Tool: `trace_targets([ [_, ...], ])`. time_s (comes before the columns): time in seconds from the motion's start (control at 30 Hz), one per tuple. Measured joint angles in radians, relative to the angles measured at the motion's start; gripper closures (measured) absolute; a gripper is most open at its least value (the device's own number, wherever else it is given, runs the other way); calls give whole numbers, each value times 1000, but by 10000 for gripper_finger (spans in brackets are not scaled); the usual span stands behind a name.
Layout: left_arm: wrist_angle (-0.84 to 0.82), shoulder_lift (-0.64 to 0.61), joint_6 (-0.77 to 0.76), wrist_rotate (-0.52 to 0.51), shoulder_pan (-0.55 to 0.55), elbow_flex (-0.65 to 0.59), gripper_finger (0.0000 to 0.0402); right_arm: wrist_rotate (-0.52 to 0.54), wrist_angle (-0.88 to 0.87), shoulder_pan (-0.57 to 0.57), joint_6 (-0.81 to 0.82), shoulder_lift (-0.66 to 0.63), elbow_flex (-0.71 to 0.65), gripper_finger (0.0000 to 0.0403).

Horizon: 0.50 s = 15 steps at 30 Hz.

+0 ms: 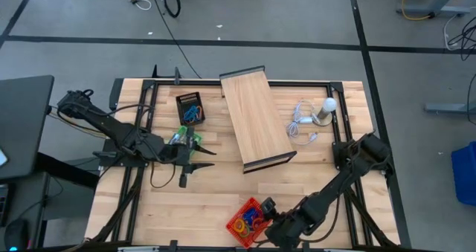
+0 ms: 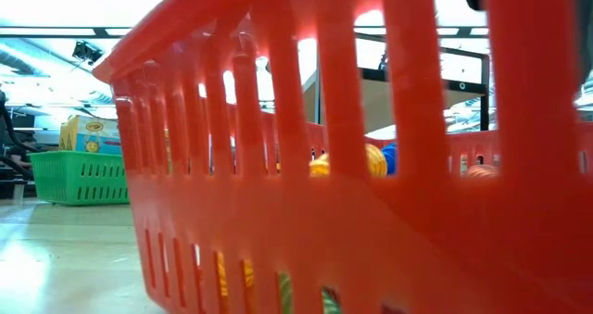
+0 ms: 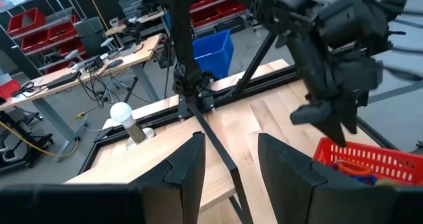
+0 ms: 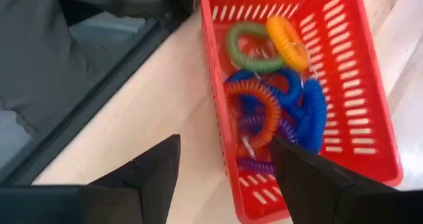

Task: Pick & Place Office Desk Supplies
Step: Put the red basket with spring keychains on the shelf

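A red basket (image 4: pixel 344 78) near the table's front edge holds several coloured loops (image 4: pixel 277 112): blue, orange, green, yellow and purple. My right gripper (image 4: pixel 225 174) hangs open just above the basket's edge, slanting down, with nothing between its fingers; in the high view it (image 1: pixel 264 211) stands at the basket's right side. My left gripper (image 3: pixel 228 164) is open and empty, raised at the table's left (image 1: pixel 195 159), pointing about level toward the right. Beneath it stands a green basket (image 2: pixel 79 177) with a crayon box (image 2: pixel 88 133) in it.
A long pale wooden box (image 1: pixel 256 122) lies across the table's middle. A black basket (image 1: pixel 190 107) with blue loops stands left of it. A white bulb (image 1: pixel 328 105) with its coiled cable (image 1: pixel 301 126) sits at the far right. Bare tabletop (image 1: pixel 201 207) lies left of the red basket.
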Motion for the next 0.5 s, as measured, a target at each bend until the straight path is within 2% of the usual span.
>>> trace_targets([
  [0.33, 69, -58, 22, 0, -1, 0, 256, 7, -16, -35, -43, 11, 1, 160],
  [0.5, 70, -95, 25, 0, -1, 0, 256, -31, 11, -55, -85, 34, 2, 160],
])
